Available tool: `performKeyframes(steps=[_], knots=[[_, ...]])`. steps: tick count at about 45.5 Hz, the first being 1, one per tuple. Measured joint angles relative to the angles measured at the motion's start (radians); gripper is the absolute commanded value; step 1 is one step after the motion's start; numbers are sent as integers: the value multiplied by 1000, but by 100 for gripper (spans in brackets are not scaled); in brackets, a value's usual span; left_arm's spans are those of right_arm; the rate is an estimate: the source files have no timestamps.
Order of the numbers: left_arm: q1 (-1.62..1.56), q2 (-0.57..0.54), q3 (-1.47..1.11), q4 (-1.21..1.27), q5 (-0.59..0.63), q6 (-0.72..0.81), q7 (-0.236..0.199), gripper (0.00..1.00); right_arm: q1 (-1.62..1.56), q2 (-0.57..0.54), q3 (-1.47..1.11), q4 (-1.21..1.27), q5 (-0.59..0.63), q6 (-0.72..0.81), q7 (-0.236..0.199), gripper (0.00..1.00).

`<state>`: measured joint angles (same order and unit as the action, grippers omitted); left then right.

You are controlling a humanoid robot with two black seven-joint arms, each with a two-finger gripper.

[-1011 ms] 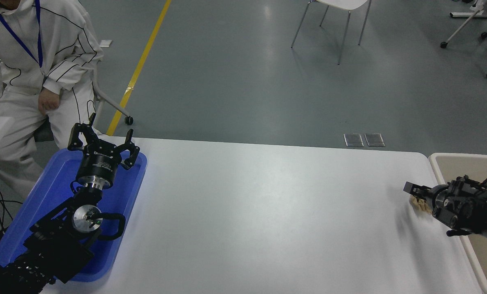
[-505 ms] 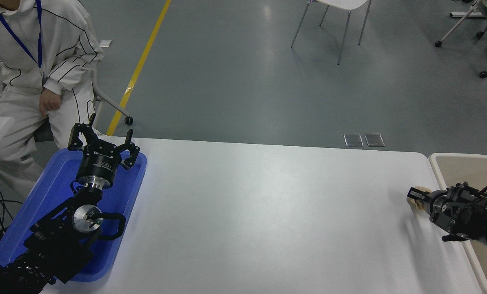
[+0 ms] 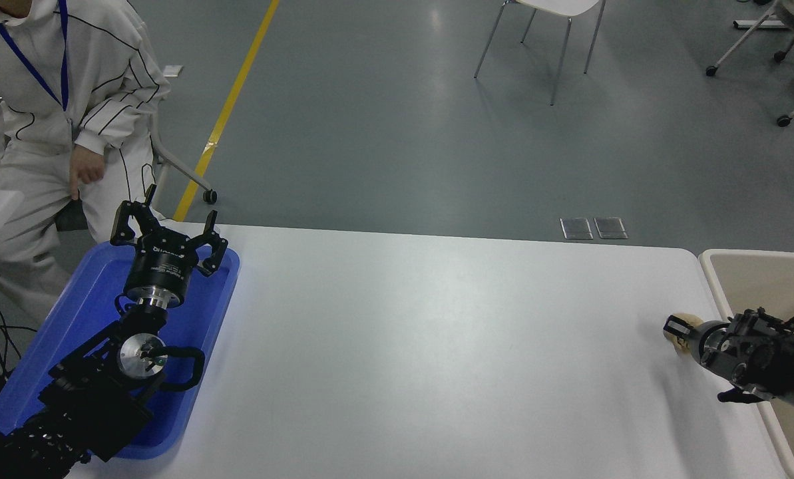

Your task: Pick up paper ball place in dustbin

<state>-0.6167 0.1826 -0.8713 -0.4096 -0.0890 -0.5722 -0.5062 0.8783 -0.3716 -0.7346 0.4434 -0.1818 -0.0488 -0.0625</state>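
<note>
Tan, wrinkly paper shows between the black fingers of the right end effector (image 3: 677, 330), which comes in low from the right edge and is clenched on the paper ball (image 3: 685, 320). Only the top and a sliver of the ball's lower side can be seen; the rest is hidden by the fingers. The ball sits near the right end of the white worktop (image 3: 436, 346), just beside the dustbin (image 3: 711, 267) but not over it. Whether it is touching the worktop or lifted off it cannot be told. The dustbin stands against the worktop's right edge, its cream rim rounded and its beige inside partly covered by the right arm.

At the lower left, the left end effector (image 3: 168, 233) is parked above a shallow blue tray (image 3: 70, 313), its fingers spread apart and gripping nothing. Beyond the tray, at the top left, a person in white clothing (image 3: 50, 100) sits with one hand (image 3: 85, 169) resting on a thigh.
</note>
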Motion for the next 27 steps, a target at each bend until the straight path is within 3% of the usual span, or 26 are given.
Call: performKeyframes(steps=[27], knots=[[0,0,0,0,0,0,0,100,178,-176,-57,271,-7,8,4,0]])
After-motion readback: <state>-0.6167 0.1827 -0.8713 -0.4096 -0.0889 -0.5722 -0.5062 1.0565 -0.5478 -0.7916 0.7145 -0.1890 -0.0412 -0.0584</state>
